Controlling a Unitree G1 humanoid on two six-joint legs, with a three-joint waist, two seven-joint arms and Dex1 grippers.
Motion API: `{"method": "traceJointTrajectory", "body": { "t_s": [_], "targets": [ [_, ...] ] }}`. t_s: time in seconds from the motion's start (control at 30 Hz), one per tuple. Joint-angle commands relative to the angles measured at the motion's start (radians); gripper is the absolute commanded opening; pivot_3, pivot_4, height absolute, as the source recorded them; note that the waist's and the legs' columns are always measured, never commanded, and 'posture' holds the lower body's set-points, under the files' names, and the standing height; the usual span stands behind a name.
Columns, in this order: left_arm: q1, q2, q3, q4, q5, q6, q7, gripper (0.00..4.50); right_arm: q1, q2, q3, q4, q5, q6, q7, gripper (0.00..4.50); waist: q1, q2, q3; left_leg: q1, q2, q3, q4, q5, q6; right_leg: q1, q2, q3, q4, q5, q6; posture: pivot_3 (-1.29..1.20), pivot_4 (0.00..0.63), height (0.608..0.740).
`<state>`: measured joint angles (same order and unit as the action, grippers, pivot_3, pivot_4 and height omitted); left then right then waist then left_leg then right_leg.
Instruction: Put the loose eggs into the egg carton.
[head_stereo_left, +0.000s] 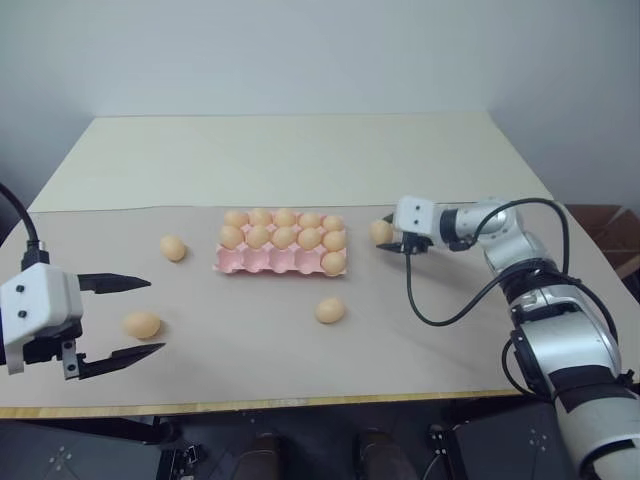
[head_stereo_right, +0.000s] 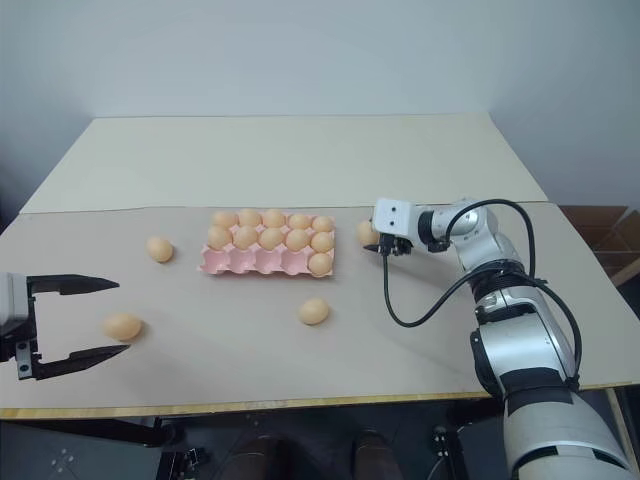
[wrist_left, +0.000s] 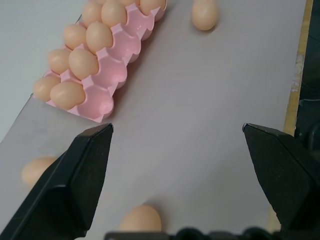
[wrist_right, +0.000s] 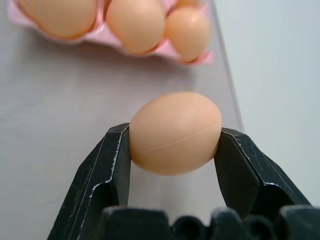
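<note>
The pink egg carton (head_stereo_left: 262, 262) lies at mid table with several eggs in its far rows and one in the near right cup. Just right of it my right gripper (head_stereo_left: 388, 238) is shut on a loose egg (wrist_right: 175, 132), held a little above the table. Three loose eggs lie on the table: one left of the carton (head_stereo_left: 173, 248), one in front of it (head_stereo_left: 330, 310), and one at the near left (head_stereo_left: 142, 324). My left gripper (head_stereo_left: 135, 317) stands open around that near-left egg, hovering above it.
A beige mat (head_stereo_left: 400, 330) covers the near half of the table; its front edge (head_stereo_left: 300, 403) runs close under my left gripper. A black cable (head_stereo_left: 430, 315) loops from my right wrist over the mat.
</note>
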<state>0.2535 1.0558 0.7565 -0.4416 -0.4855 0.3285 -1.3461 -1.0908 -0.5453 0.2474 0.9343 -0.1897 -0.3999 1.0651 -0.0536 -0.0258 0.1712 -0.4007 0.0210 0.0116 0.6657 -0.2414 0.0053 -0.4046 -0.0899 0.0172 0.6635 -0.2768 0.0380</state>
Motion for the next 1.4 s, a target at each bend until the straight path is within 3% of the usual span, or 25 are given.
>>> {"method": "traceJointTrajectory", "body": {
  "t_s": [0.03, 0.27, 0.63, 0.87, 1.23, 1.4],
  "targets": [
    [-0.001, 0.021, 0.008, 0.007, 0.001, -0.005, -0.01, 4.5, 0.012, 0.016, -0.042, -0.233, 0.104, 0.085, 0.07, 2.3, -0.005, 0.0, 0.0, 0.0, 0.001, 0.0, 0.0, 0.0, 0.0, 0.0, 0.0, 0.0, 0.0, 0.0, 0.0, 0.0, 0.15, 0.74],
    [0.012, 0.028, 0.004, 0.013, 0.022, -0.012, -0.02, 4.5, 0.081, 0.137, 0.001, -0.465, 0.104, 0.211, 0.008, 2.3, -0.001, 0.0, 0.0, 0.0, 0.001, 0.0, -0.001, 0.0, 0.0, 0.0, 0.0, 0.0, 0.0, 0.0, 0.0, 0.0, 0.15, 0.74],
    [0.019, 0.024, 0.01, -0.012, 0.022, 0.004, -0.006, 4.5, 0.106, 0.234, 0.089, -0.398, -0.019, 0.124, -0.156, 2.3, 0.009, 0.0, 0.0, -0.001, 0.0, 0.0, -0.001, 0.0, 0.0, -0.001, -0.001, -0.001, 0.0, 0.0, 0.0, 0.0, 0.15, 0.74],
    [0.027, 0.022, 0.013, -0.021, 0.022, 0.011, 0.001, 4.5, 0.11, 0.221, 0.092, -0.392, -0.028, 0.077, -0.169, 4.47, 0.008, 0.0, 0.0, -0.001, 0.0, 0.0, -0.001, 0.0, -0.001, -0.001, -0.001, -0.001, 0.0, 0.0, 0.0, 0.0, 0.15, 0.74],
    [0.004, 0.031, -0.012, -0.001, 0.019, -0.002, 0.002, 4.5, 0.158, 0.155, 0.06, -0.514, 0.038, 0.093, -0.102, 4.47, 0.008, 0.0, 0.0, -0.001, 0.0, 0.0, -0.001, 0.0, -0.001, -0.001, -0.001, -0.001, 0.0, 0.0, 0.0, 0.0, 0.15, 0.74],
    [-0.009, 0.034, -0.02, 0.003, 0.015, -0.002, -0.002, 4.5, 0.224, 0.066, 0.012, -0.724, 0.126, 0.255, -0.023, 4.47, 0.013, 0.0, 0.0, -0.001, 0.0, -0.001, -0.001, 0.0, -0.001, -0.001, -0.001, -0.001, 0.0, 0.0, 0.0, 0.0, 0.15, 0.74]
  ]
}}
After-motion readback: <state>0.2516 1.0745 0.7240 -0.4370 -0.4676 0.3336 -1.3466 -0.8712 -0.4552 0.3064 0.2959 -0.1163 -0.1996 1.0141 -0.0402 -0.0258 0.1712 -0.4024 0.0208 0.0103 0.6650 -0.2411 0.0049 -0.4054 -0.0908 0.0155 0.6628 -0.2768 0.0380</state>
